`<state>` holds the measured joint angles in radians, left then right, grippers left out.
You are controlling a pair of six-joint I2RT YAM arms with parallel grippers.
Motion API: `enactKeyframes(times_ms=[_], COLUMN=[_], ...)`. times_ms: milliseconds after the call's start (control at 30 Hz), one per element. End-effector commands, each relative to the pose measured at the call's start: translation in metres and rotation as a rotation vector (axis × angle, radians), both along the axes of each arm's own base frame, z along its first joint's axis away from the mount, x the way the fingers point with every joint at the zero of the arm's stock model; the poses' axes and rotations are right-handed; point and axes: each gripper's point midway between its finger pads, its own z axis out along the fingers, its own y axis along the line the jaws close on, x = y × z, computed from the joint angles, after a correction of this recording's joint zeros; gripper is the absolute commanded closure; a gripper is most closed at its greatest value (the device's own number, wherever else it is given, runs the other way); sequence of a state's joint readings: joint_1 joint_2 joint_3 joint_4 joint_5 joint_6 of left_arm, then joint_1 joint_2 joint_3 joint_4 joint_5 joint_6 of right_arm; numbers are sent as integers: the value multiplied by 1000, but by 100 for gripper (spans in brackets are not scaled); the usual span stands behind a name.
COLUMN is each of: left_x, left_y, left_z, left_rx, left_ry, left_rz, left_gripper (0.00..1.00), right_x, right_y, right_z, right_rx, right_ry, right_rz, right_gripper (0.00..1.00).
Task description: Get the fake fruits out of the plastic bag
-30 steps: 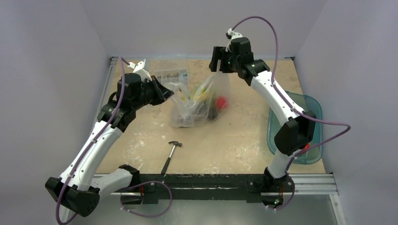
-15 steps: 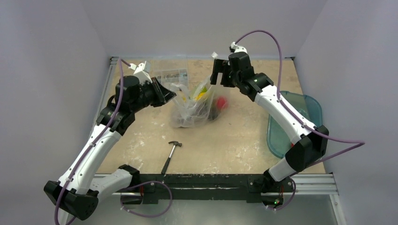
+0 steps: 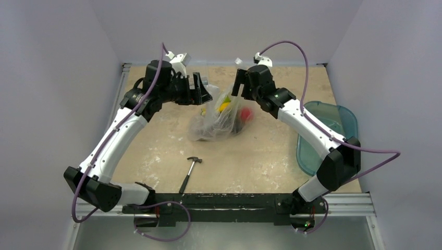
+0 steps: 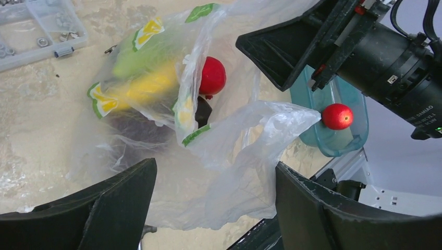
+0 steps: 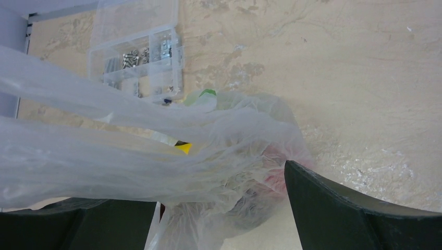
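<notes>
Left gripper (image 4: 215,166): jaws wide, nothing held; its camera looks down on the bag (image 4: 172,130) at a slant. A second ago it sat at the bag's left flank. It has since shifted slightly toward the far side, and now hangs over the bag's mouth, close to the right gripper (image 5: 221,187). Right gripper: jaws also wide. Film lies stretched over one finger (image 5: 114,229); whether it is caught there, cannot tell. This gripper has drifted a little toward the front edge, and the right elbow is still over the bin (image 3: 345,122). Bag stands mid-table (image 3: 260,156) between the grippers, in the same spot as before, its top drawn up toward the right one. Fruits seen inside: red fruit (image 4: 212,75), banana (image 4: 151,86), a green piece (image 4: 138,60) above the banana, a dark piece (image 4: 203,110) under the red. Film blurs the last two, so their kind is unclear. Second red fruit (image 4: 337,116) lies in the bin; only the left wrist view shows it, as the right elbow covers it from above. Parts box (image 5: 138,57) is largely behind the left arm from above and cut by the frame edge in the left wrist view. Hammer (image 3: 190,169) unmoved near the front edge.
</notes>
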<state>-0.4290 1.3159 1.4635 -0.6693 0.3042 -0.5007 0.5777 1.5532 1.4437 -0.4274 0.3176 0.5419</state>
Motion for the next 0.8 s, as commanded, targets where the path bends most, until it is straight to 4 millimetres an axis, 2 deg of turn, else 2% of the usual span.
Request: enactKeyframes(times_ms=[0,33,100,167,267,333,367,467,567,633,700,767], left_x=[7,12,22,29,33,31,29,16,3,0,-4,-6], left_y=[-12,-12,-11,-6,4,16,23,46,70,88,87,79], left_z=[20,20,17,22,43,66,79,111,122,117,113,104], left_rx=[33,42,68,90,49,-37,-88,-222,-337,-399,-460,-523], left_ry=[-86,-89,-85,-109,-156,-214,-256,-381,-426,-385,-359,-336], left_rz=[-49,-38,-9,21,75,132,166,277,405,527,532,507], left_gripper=[23,27,42,64,100,100,100,100,100,100,100,100], right_x=[12,12,14,19,36,46,53,66,75,81,84,87], right_y=[-3,-3,2,0,1,9,8,9,4,-2,-3,1], right_z=[13,12,13,12,22,43,56,101,130,135,136,120], right_rx=[59,72,124,167,282,389,432,609,833,940,1008,1036], right_ry=[-74,-72,-82,-100,-110,-130,-150,-209,-214,-197,-179,-125], right_rz=[-81,-93,-96,-123,-76,48,99,263,398,440,481,508], right_gripper=[16,21,41,59,81,98,100,100,100,100,100,100])
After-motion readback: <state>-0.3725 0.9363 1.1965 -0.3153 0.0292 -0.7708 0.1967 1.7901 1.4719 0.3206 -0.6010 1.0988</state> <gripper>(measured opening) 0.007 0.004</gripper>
